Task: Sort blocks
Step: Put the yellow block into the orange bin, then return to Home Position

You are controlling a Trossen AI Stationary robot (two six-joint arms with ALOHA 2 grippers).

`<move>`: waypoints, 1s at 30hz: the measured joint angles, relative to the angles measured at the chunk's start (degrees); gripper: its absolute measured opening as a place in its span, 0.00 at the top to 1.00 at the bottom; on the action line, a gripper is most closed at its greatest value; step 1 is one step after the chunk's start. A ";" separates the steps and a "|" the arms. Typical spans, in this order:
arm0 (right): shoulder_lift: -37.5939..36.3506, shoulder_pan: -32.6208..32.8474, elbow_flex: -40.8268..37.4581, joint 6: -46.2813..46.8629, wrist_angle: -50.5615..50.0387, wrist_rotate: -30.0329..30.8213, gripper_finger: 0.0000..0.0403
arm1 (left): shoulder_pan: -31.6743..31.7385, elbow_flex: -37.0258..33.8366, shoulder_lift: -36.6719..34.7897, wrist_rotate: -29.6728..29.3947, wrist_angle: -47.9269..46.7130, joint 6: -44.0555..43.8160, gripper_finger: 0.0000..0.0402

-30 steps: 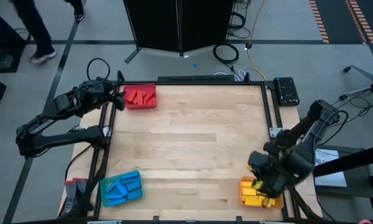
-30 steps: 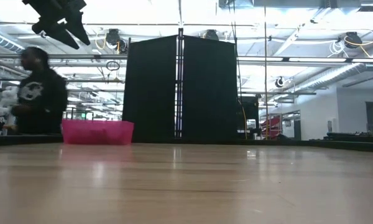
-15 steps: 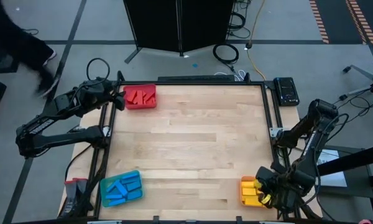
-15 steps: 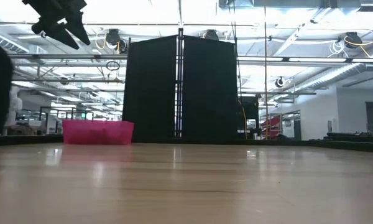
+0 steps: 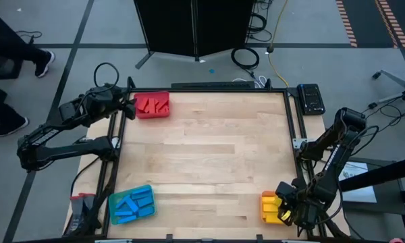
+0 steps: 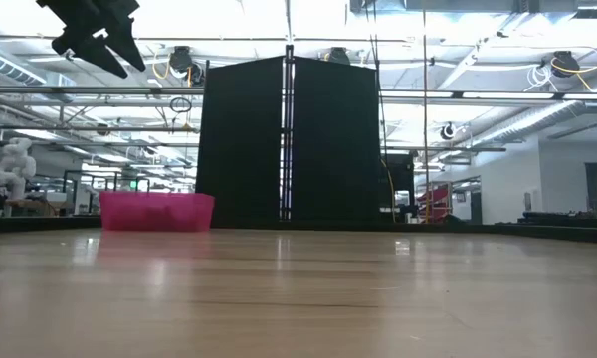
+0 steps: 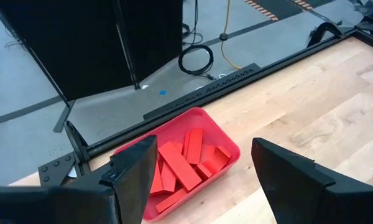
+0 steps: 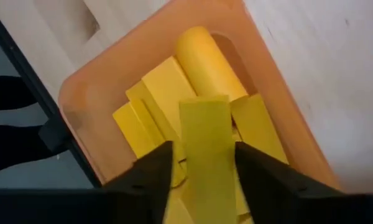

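Red blocks [image 7: 183,165] lie in the red tray [image 5: 152,105] at the table's far left corner. My left gripper [image 7: 202,149] hovers open above that tray and shows high up in the low view [image 6: 99,30]. Blue blocks [image 5: 131,202] fill the blue tray [image 5: 115,214] at the near left corner. Yellow blocks [image 8: 168,87] lie piled in the orange tray [image 8: 74,99] at the near right corner. My right gripper [image 5: 283,209] is over that tray with one yellow block [image 8: 204,143] between its fingers. My right gripper holds a yellow block [image 8: 204,180] pinched between its two fingers by the long side edges, with the block lying along the fingers. Its free end [image 8: 204,106] sticks out past the fingertips over the pile in the orange tray. It looks lifted clear of the pile.
The dark table frame [image 5: 293,135] runs around the wooden top. A black device [image 5: 310,98] sits at the far right corner. A person's legs [image 5: 13,61] show on the floor left of the table. A black screen [image 6: 289,139] stands beyond the far edge.
My right arm has come down low over the orange tray. A person beyond the table's left side has walked out of the low view.
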 joint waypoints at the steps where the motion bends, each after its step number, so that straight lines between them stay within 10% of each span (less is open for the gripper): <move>1: 0.00 0.00 0.00 0.21 -0.02 -0.02 0.57 | -0.01 0.00 0.02 0.00 -0.01 0.01 0.33; 11: -1.00 -0.70 3.57 4.68 -2.10 1.37 0.35 | 0.00 0.31 -0.19 3.39 3.17 1.10 0.33; 18: -11.26 -3.83 19.36 -2.23 -16.06 32.91 0.38 | 0.00 5.82 -2.31 14.91 13.17 3.74 0.33; 24: -18.48 -4.20 39.02 -42.12 -14.94 61.03 0.41 | -0.02 13.88 -5.48 15.03 15.53 10.65 0.33; 30: -20.60 -4.17 52.81 -89.24 -6.61 52.61 0.41 | 0.00 19.06 -11.33 12.04 9.29 10.56 0.33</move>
